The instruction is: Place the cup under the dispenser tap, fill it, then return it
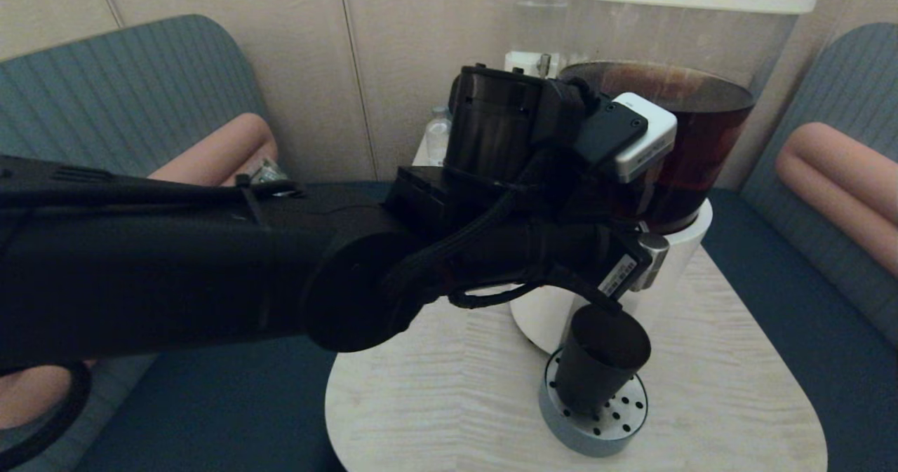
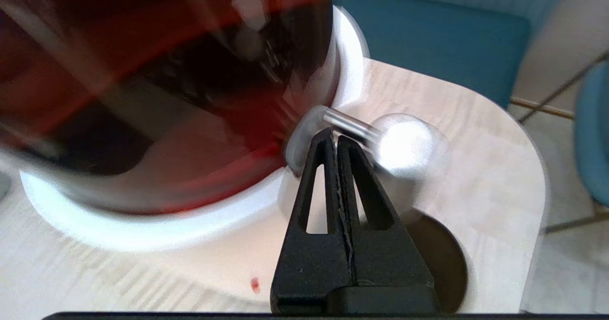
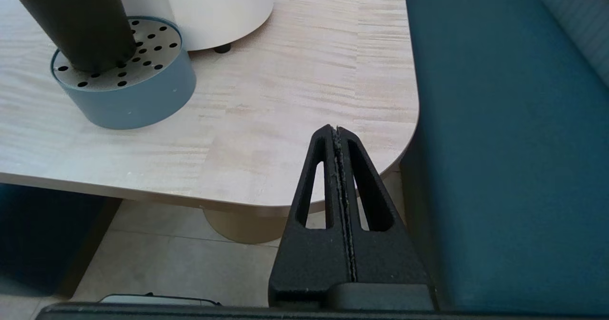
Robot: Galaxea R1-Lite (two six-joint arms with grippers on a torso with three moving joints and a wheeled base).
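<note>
The black cup (image 1: 600,370) stands upright on a round grey-blue drip tray (image 1: 617,433), right below the steel dispenser tap (image 1: 656,249). My left arm reaches across the table to the white-based dispenser (image 1: 673,247). My left gripper (image 2: 335,134) is shut and empty, its tips against the tap's steel rod (image 2: 349,125) by the round knob (image 2: 404,149). The cup's dark mouth (image 2: 442,258) shows below the tap. My right gripper (image 3: 337,130) is shut and empty, parked above the table's near right corner. The cup (image 3: 76,20) is far from it.
The dark brown tank (image 1: 701,142) rises behind my left wrist. A second dispenser with a clear tank (image 1: 540,16) and a small bottle (image 1: 436,135) stand at the back. Blue bench seats (image 3: 499,144) flank the pale wooden table (image 1: 722,360).
</note>
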